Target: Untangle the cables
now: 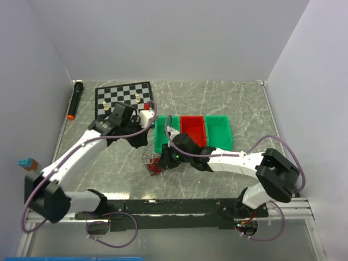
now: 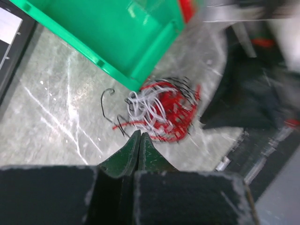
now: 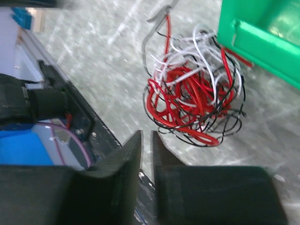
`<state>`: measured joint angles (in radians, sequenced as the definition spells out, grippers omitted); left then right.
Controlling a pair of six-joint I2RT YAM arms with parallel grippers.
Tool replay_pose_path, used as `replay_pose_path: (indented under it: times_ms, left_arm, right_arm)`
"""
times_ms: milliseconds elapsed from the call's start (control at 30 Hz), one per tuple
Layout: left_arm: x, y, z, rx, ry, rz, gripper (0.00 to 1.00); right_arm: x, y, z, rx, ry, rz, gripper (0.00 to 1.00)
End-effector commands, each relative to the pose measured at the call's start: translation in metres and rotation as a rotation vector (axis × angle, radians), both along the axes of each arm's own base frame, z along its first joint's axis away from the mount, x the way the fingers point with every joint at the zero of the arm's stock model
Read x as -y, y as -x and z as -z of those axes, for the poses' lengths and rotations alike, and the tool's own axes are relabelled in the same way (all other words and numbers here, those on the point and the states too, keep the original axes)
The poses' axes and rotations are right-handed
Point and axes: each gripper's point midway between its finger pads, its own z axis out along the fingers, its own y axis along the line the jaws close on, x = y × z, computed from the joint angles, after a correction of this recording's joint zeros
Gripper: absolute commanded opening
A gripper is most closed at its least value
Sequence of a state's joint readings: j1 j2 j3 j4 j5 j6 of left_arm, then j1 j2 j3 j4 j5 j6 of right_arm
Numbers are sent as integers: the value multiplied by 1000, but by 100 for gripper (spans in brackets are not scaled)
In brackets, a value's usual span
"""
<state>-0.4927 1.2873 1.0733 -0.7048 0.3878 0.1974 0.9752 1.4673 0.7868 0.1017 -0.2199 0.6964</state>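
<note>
Cables: the cables (image 3: 192, 103) lie as one loose, loopy ball of thin red, white and dark strands on the surface (image 2: 56, 108). They sit just beside the front corner of the green bin (image 2: 117, 42) and outside it. A few stray ends stick out on the side away from the bin.

Left gripper: the left gripper (image 2: 139, 135) has its fingers pressed flat together, tips well above the table and short of the ball. A dark strand and a red one lie well below the tips. The blurred wrist view does not show either one pinched.

Right gripper: the right gripper (image 3: 146, 136) is narrow, with only a thin slit between its fingers and nothing seen in it. It is low and just short of the ball, not touching it.

Why they stand so: in the overhead view the two arms point toward the ball from opposite sides. This probably lets one gripper anchor a strand while the other draws the rest away.

Bin row: the green bin heads a row with a red bin (image 1: 193, 129) next to it. The ball is tucked against the row's corner, which leaves little room on that side.

Step in hand: judged as taking the first holds, since nothing looks separated yet.

Risk: strands this thin can slip out of a closed pinch. A pull on one loop could also drag the whole ball, or snag it on the bin's lip.

Next move calls for: a sure hold on a single strand, then a slow pull away from the bin.
</note>
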Motion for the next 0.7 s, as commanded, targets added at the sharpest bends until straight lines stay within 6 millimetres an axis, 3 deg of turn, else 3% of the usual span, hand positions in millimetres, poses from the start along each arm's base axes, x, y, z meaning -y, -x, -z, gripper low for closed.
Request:
replay_pose_path:
  times_ms: [0, 67, 133, 333, 500, 533, 600, 667]
  left_arm:
    - [-9, 33, -37, -8, 29, 29, 1]
    - [-16, 40, -44, 16, 26, 26, 1]
    - [-20, 42, -39, 34, 25, 13, 4]
    - [-14, 33, 3, -33, -9, 12, 54]
    - [-1, -4, 25, -32, -34, -16, 70]
    - [2, -11, 30, -32, -40, -20, 71]
    - [8, -25, 36, -36, -51, -30, 72]
    - [12, -35, 38, -31, -51, -40, 72]
  right_arm:
    - [10, -2, -2, 39, 57, 27, 12]
    - [24, 1, 3, 42, 105, 46, 3]
    - [36, 6, 8, 47, 132, 57, 1]
    - [63, 22, 24, -6, 221, 94, 0]
    - [85, 31, 36, -35, 281, 122, 0]
    - [85, 30, 32, -24, 263, 124, 2]
    - [82, 28, 26, -3, 234, 128, 16]
    - [78, 26, 19, 11, 208, 124, 36]
